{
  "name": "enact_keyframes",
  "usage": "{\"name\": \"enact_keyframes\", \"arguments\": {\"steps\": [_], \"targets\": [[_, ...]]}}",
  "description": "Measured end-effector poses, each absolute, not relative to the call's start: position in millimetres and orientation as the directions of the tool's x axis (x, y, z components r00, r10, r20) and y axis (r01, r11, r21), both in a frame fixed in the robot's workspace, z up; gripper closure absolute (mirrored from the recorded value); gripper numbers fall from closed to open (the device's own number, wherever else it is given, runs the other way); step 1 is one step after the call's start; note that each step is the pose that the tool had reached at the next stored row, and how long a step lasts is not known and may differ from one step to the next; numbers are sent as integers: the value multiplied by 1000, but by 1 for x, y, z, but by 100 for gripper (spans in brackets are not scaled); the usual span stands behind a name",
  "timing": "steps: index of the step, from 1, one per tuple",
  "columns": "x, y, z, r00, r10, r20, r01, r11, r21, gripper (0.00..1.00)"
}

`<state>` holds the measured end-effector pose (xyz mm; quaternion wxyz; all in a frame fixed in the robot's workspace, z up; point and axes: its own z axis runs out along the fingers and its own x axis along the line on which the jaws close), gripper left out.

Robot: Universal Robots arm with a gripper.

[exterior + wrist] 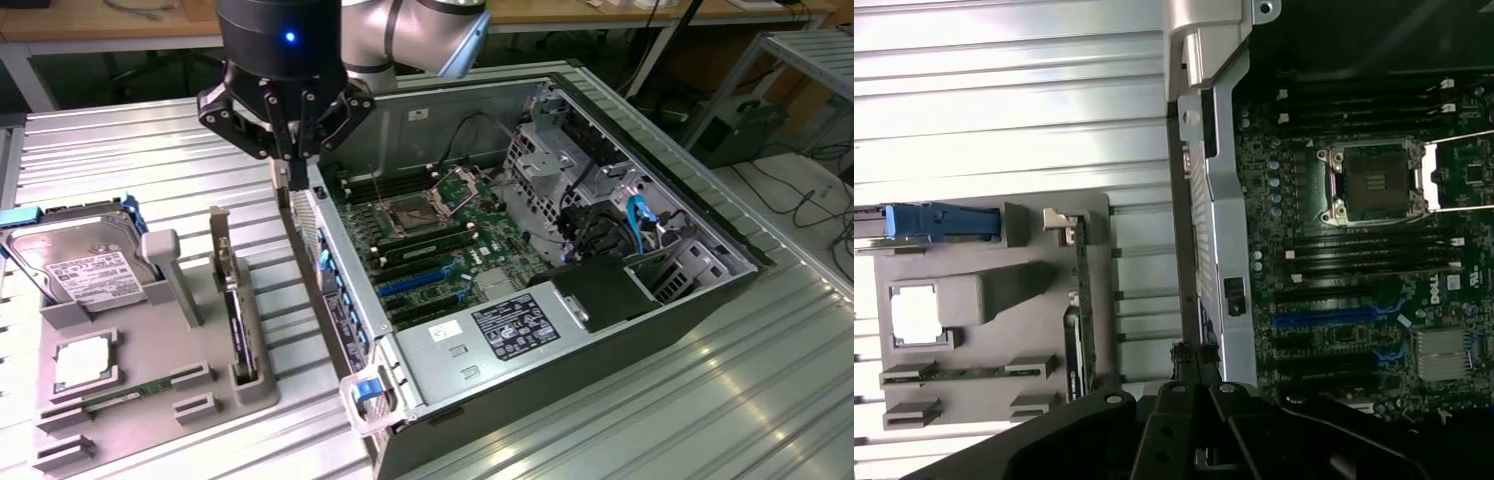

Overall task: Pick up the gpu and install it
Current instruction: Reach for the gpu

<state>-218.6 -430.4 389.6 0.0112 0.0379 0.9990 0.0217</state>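
The open computer case (441, 115) lies on its side, its blue expansion slots (414, 285) bare, so nothing is installed yet. On the grey tray (134, 425) just beside it, the gpu (238, 310) stands on edge in its holder, not yet picked up. The gripper (295, 165) hangs over the case's wall nearest the tray, fingers pressed together on nothing. The gpu sits apart from it, lower and towards the exterior view's left.

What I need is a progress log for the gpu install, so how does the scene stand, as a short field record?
gripper: shut, above the computer case's wall nearest the grey holder
gpu: upright in the grey holder, not picked up
hard drive: in the same holder
computer case: open, motherboard exposed
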Motion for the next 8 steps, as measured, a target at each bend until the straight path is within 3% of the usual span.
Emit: {"name": "enact_keyframes", "arguments": {"steps": [8], "targets": [[-221,-445,388,-997,76,-21,75,996,44,89]]}}
